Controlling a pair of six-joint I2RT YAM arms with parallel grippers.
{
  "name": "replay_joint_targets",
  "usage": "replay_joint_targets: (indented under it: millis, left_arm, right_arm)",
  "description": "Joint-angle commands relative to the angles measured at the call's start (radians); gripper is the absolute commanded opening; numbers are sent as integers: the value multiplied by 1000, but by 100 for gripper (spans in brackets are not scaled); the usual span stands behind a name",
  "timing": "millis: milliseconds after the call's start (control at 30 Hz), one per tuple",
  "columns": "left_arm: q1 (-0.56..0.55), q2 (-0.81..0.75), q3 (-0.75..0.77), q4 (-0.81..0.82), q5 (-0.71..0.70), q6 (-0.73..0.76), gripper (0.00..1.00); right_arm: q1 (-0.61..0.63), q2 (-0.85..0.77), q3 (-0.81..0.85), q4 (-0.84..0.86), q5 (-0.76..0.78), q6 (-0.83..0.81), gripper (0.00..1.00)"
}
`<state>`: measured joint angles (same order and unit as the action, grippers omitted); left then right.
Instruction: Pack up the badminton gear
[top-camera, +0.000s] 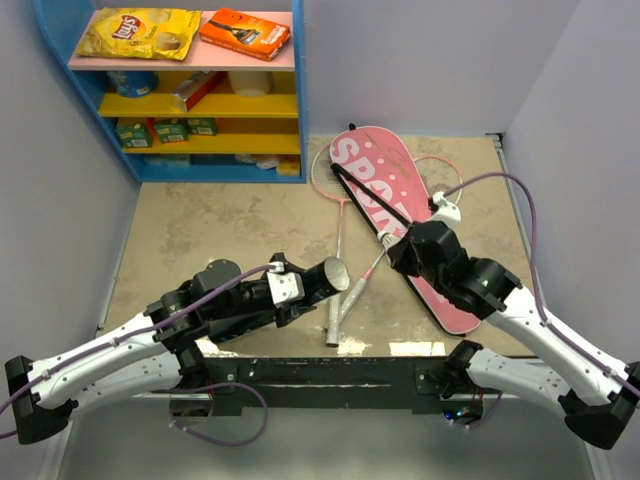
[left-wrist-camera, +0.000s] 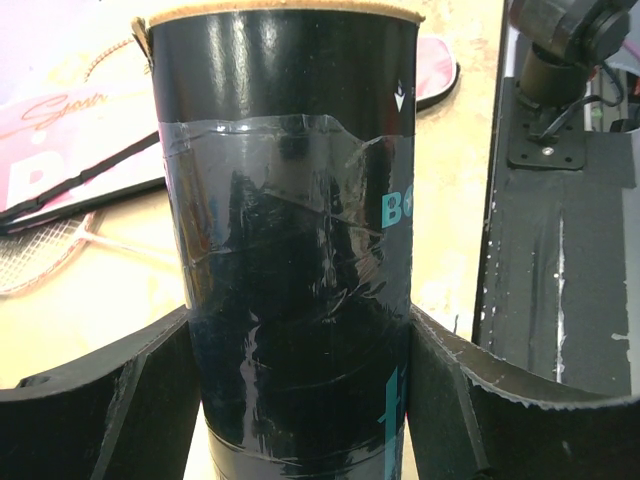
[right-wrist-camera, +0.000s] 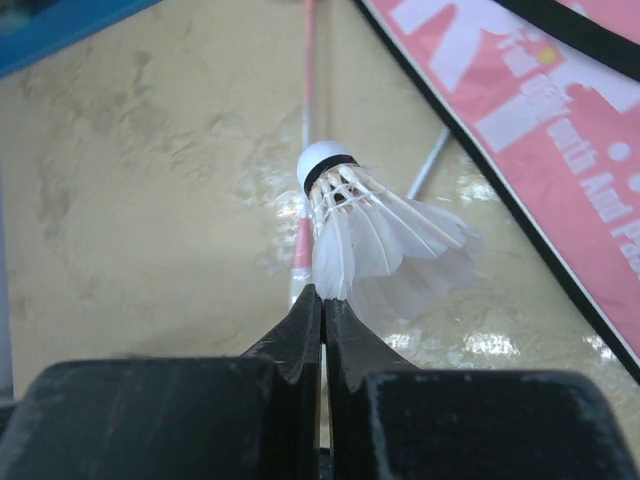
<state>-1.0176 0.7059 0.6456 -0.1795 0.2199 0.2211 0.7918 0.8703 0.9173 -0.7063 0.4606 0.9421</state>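
Note:
My left gripper (top-camera: 300, 287) is shut on the long black tube (left-wrist-camera: 290, 240), held tilted above the table with its open end (top-camera: 334, 272) toward the right. My right gripper (right-wrist-camera: 323, 300) is shut on the feathers of a white shuttlecock (right-wrist-camera: 370, 225), cork end pointing away; it shows faintly in the top view (top-camera: 384, 241). Two pink-and-white rackets (top-camera: 336, 250) lie crossed on the table, heads partly under the pink "SPORT" bag (top-camera: 400, 210). The bag (left-wrist-camera: 70, 150) and a racket head (left-wrist-camera: 40, 250) also show in the left wrist view. No other shuttlecocks are visible.
A blue shelf unit (top-camera: 190, 90) stands at the back left with a yellow chip bag (top-camera: 140, 32), an orange box (top-camera: 244, 32) and other snack packets. Walls close in left and right. A black mounting bar (top-camera: 330, 375) runs along the near edge.

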Motion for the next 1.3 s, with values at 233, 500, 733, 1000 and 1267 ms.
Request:
replay_joint_targets:
  millis: [233, 500, 733, 1000, 1267]
  left_arm:
    - [-6, 75, 23, 46, -20, 27, 0]
    - [-6, 109, 20, 20, -30, 60, 0]
    - [-4, 115, 28, -6, -42, 75, 0]
    - [-6, 113, 25, -6, -24, 75, 0]
    - [-6, 101, 25, 2, 6, 73, 0]
  right_arm:
    - [3, 98, 383, -162, -352, -545, 0]
    - [4, 87, 522, -323, -508, -640, 0]
    - [3, 81, 508, -398, -657, -681, 0]
    - [3, 91, 459, -363, -763, -680, 0]
    - [9, 133, 420, -273, -824, -654, 0]
